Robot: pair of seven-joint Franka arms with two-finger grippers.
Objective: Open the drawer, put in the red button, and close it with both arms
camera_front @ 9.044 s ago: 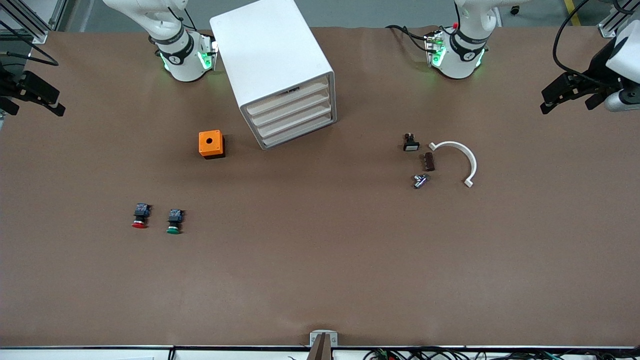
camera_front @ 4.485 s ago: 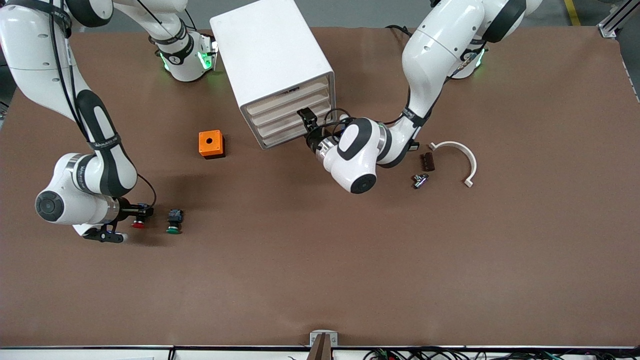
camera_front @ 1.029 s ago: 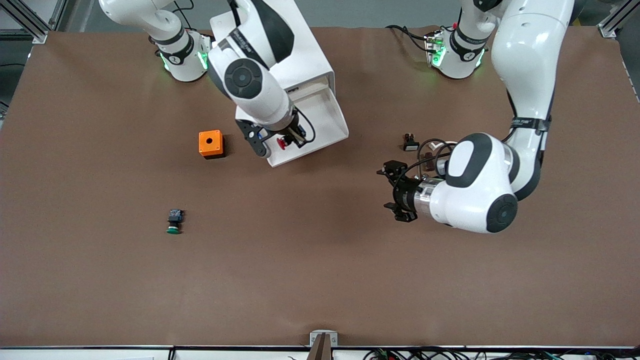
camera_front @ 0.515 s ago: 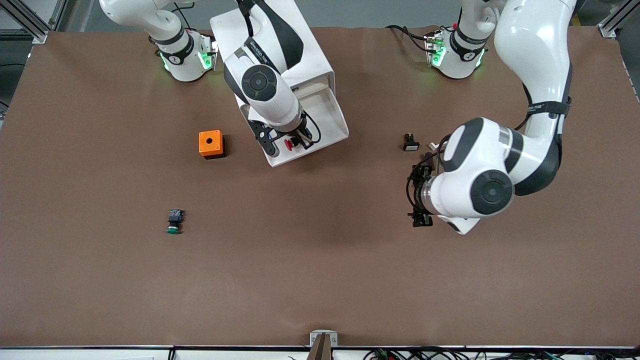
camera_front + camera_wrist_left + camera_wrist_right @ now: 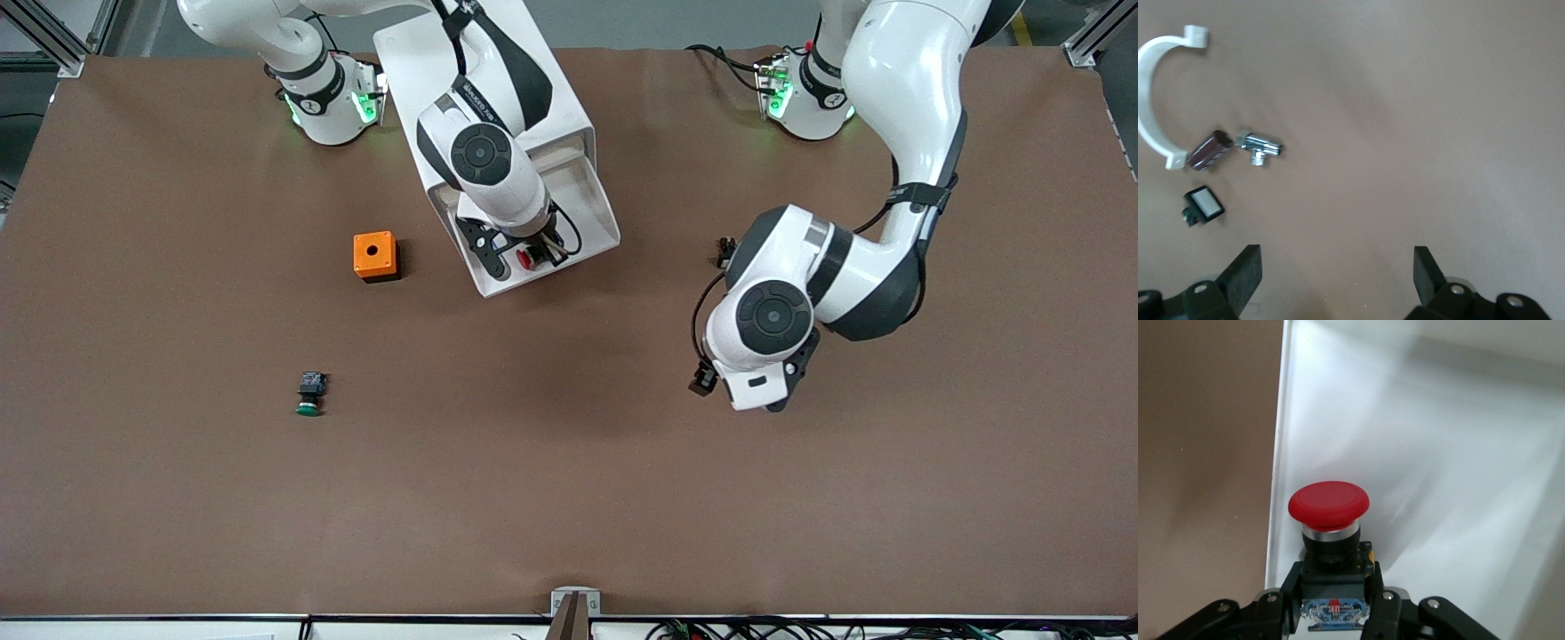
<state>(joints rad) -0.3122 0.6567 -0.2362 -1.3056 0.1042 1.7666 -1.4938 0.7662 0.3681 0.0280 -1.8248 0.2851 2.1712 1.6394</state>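
The drawer (image 5: 594,233) stands pulled out of the white cabinet (image 5: 480,80), its cream tray open toward the front camera. My right gripper (image 5: 526,256) is shut on the red button (image 5: 526,259) and holds it over the drawer's front part. In the right wrist view the red cap (image 5: 1329,505) sits above the white drawer floor (image 5: 1458,473), close to the drawer's wall, with the black-and-blue body clamped between the fingers (image 5: 1388,603). My left gripper (image 5: 1336,280) is open and empty over bare table toward the left arm's end; the left hand (image 5: 756,378) hides it in the front view.
A green-capped button (image 5: 308,394) lies nearer the front camera toward the right arm's end. An orange box with a hole (image 5: 374,256) stands beside the cabinet. A white curved clip (image 5: 1153,87), a dark brown part (image 5: 1208,149), a chrome fitting (image 5: 1259,145) and a small black switch (image 5: 1203,205) lie near the left hand.
The right gripper has carried the red button from the table over to the open drawer. The left arm has swung its hand round, toward the drawer and the front camera.
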